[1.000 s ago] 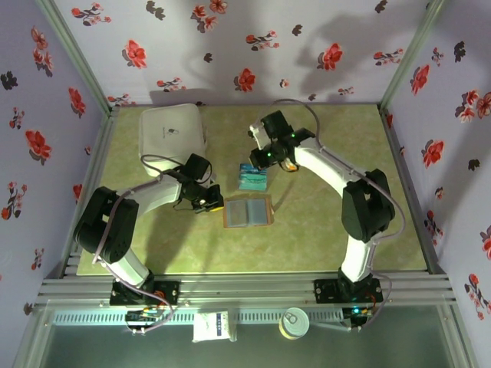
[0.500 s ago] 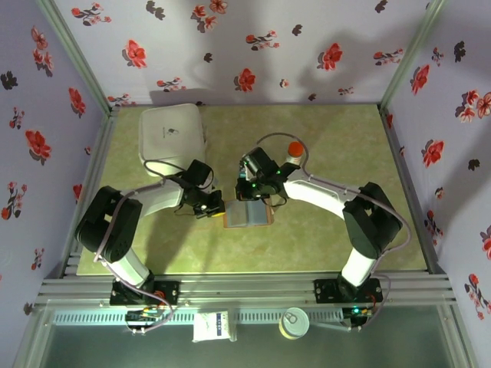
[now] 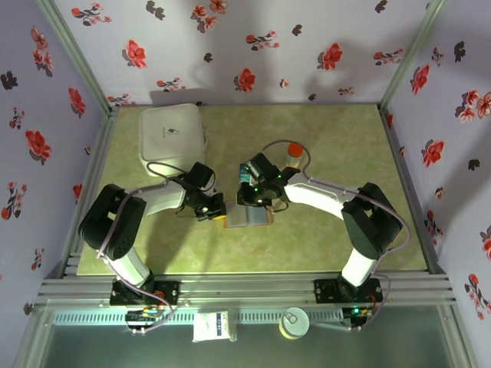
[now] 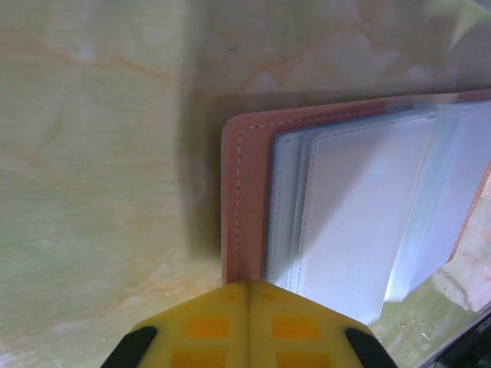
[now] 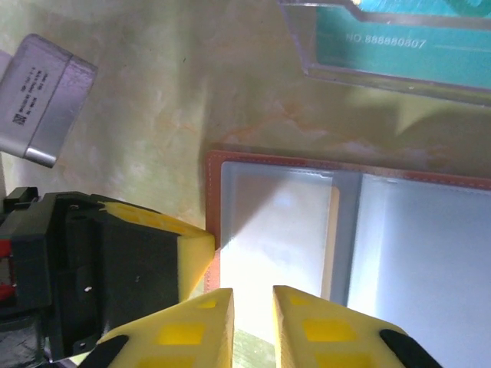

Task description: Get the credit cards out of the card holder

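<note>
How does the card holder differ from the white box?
Card holder is brown with a pale lining; white box is white. Card holder is much smaller than the white box. Card holder lies open mid-table; white box sits at the far-left corner. Both rest flat on the table.

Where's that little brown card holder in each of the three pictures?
Top external: card holder near the centre, lying open.
Left wrist: right half, brown rim leftmost.
Right wrist: lower centre and right, open.
Shared landmark: the yellow-tipped left gripper, at the holder's brown rim.
</note>
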`<action>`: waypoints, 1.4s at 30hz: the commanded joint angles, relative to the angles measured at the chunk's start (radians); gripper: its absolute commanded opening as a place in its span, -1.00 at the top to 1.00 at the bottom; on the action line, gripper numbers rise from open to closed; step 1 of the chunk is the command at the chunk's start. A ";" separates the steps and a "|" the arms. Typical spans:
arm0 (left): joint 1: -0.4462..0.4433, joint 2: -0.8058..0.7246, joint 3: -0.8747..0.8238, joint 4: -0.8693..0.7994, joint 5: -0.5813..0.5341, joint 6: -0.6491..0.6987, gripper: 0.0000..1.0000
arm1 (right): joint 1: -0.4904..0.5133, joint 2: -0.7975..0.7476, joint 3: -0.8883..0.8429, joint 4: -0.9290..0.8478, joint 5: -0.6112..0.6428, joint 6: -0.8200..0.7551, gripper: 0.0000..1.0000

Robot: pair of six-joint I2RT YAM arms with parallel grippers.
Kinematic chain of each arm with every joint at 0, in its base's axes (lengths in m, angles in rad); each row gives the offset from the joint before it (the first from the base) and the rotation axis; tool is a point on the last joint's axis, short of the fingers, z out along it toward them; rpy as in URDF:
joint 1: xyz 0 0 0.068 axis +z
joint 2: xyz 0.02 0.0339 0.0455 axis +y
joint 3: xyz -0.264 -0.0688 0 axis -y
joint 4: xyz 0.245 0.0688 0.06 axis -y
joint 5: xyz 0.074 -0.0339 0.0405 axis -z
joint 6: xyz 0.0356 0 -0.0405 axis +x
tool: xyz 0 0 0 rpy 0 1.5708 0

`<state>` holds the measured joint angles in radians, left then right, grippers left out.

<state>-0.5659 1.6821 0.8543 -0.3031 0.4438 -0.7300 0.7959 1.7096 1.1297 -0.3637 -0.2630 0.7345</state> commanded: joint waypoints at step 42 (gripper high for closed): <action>0.023 0.018 0.035 -0.076 -0.068 0.025 0.95 | 0.022 0.120 0.018 -0.029 0.016 0.043 0.50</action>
<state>-0.5533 1.6829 0.8680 -0.3374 0.4026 -0.7254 0.8188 1.8477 1.1275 -0.3420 -0.2859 0.8032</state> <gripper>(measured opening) 0.044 0.250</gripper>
